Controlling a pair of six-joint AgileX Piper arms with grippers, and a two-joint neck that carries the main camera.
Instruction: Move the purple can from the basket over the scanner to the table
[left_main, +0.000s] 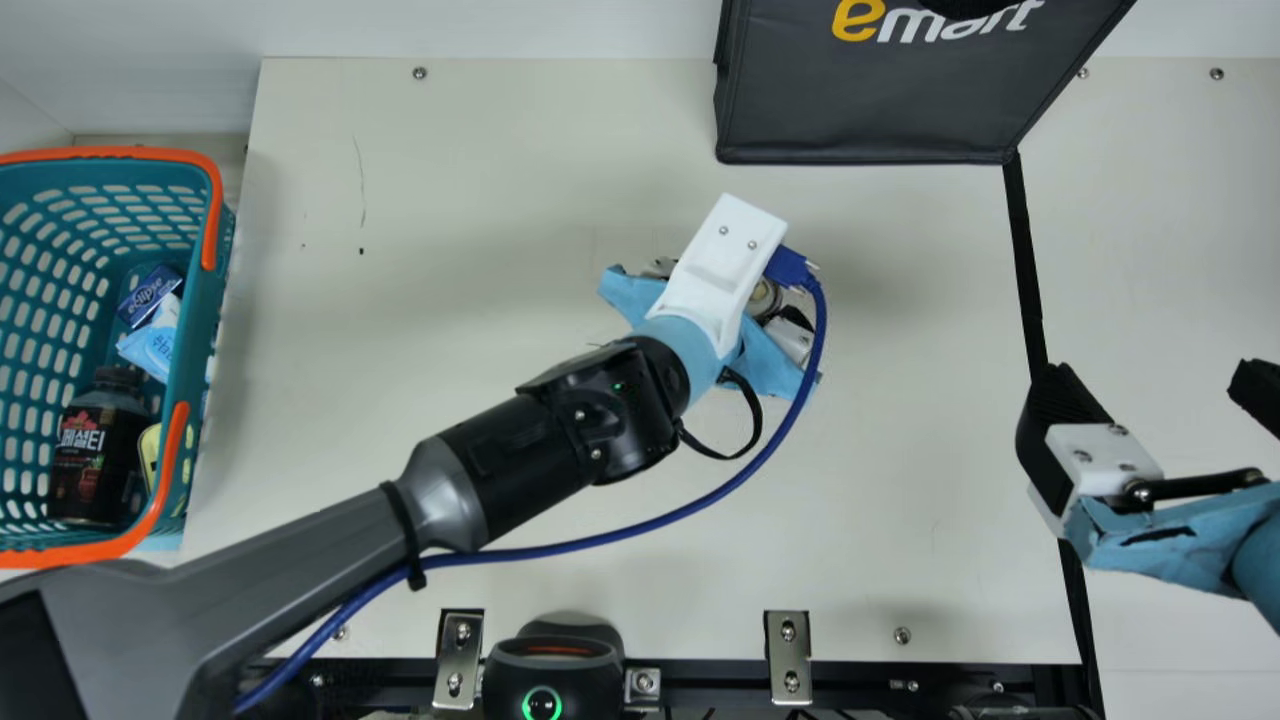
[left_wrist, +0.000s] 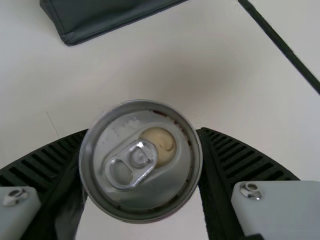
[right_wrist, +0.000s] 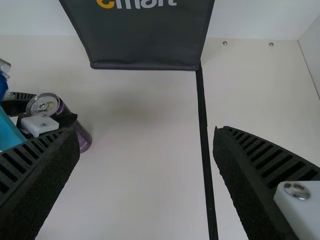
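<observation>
The purple can (left_wrist: 141, 161) is pinched between the two ribbed black fingers of the left tool (left_main: 790, 340), above the middle of the tabletop (left_main: 400, 320), a little right of centre. It stands roughly upright, with its long axis running up and down and its lid facing up; the left wrist view looks almost straight onto that lid, where a pull tab lies beside a round tan patch. In the right wrist view the purple side drops away below the lid to the base, so the body is seen at a slant. Whether the base touches the tabletop, I cannot tell. The left arm reaches in from the near left, a blue cable (left_main: 700, 500) looping along it. The right tool (left_main: 1150, 380) is at the right, its fingers spread wide apart above the tabletop, near a black strip (left_main: 1025, 260) that runs from far to near. At the left sits a teal basket (left_main: 110, 153) with orange handles, holding a dark bottle (left_main: 92, 450), a small blue pack (left_main: 150, 295) and a light blue packet (left_main: 152, 345). A black bag (left_main: 870, 110) is at the far side, right of the middle. The scanner (left_main: 550, 665) sits at the near edge, left of the middle, a green ring lit on it.
</observation>
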